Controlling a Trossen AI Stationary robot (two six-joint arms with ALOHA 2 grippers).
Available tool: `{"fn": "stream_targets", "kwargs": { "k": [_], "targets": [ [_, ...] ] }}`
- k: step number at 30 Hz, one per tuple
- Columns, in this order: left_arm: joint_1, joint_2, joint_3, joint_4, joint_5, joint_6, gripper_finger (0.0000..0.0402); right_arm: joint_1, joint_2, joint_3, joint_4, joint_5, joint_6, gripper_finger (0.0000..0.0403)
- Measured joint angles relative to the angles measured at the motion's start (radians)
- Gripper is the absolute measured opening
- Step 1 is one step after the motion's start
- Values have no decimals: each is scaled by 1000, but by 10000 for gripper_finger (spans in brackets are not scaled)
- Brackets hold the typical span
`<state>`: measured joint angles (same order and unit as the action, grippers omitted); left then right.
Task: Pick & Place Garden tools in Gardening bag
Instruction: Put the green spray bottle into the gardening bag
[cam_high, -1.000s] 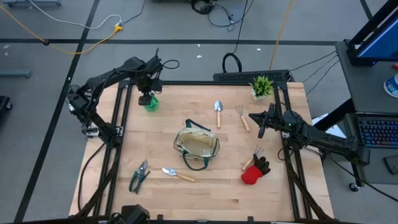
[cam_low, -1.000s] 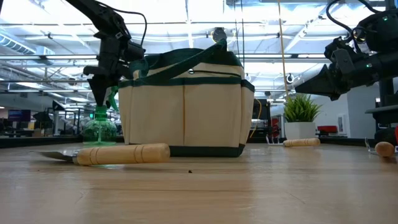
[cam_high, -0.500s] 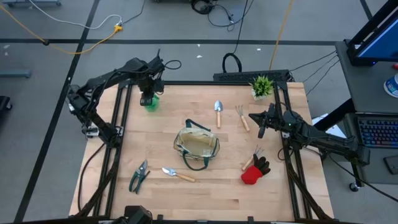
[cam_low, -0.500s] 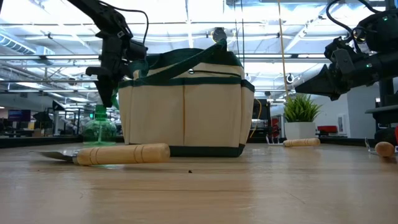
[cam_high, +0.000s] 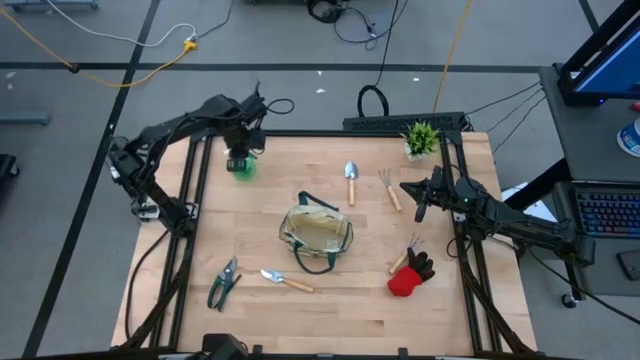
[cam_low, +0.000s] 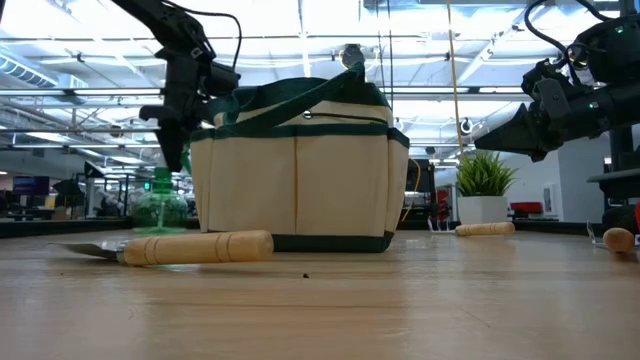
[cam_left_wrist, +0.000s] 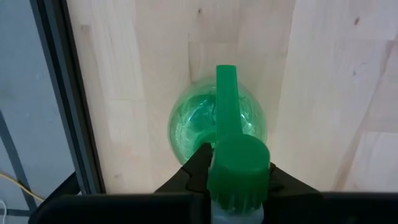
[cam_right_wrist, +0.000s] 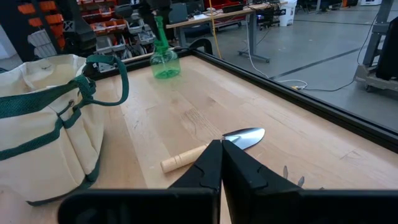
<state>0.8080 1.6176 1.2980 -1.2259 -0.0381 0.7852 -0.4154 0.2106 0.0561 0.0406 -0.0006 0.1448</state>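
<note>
Pale wooden surface (cam_high: 340, 300) shows no readable writing; only the wrist view reveals the left claw (cam_left_wrist: 239, 177) apparently pinching the translucent green spray bottle's (cam_left_wrist: 217, 127) cap, standing at the far-left corner.

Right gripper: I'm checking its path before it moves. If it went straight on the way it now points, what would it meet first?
Probably the wooden-handled trowel lying just ahead of the shut right gripper. How far above the table the gripper hangs is unclear, so it might pass over it.
</note>
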Motion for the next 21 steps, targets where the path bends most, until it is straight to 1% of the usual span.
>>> {"fn": "stream_targets", "kwargs": {
  "k": [5, 7, 10, 14, 17, 21],
  "targets": [
    [-43, -14, 0, -2, 0, -17, 46, 0, 0, 0, 0, 0, 0, 0],
    [-61, -32, 0, -3, -28, -12, 46, 0, 0, 0, 0, 0, 0, 0],
    [-83, -77, 3, -4, -97, 1, 46, 0, 0, 0, 0, 0, 0, 0],
    [-98, -151, 23, -3, -104, -6, 46, 0, 0, 0, 0, 0, 0, 0],
    [-110, -212, 51, 3, -45, -40, 46, 0, 0, 0, 0, 0, 0, 0],
    [-124, -289, 94, 52, 102, -114, 46, 0, 0, 0, 0, 0, 0, 0]
  ]
}}
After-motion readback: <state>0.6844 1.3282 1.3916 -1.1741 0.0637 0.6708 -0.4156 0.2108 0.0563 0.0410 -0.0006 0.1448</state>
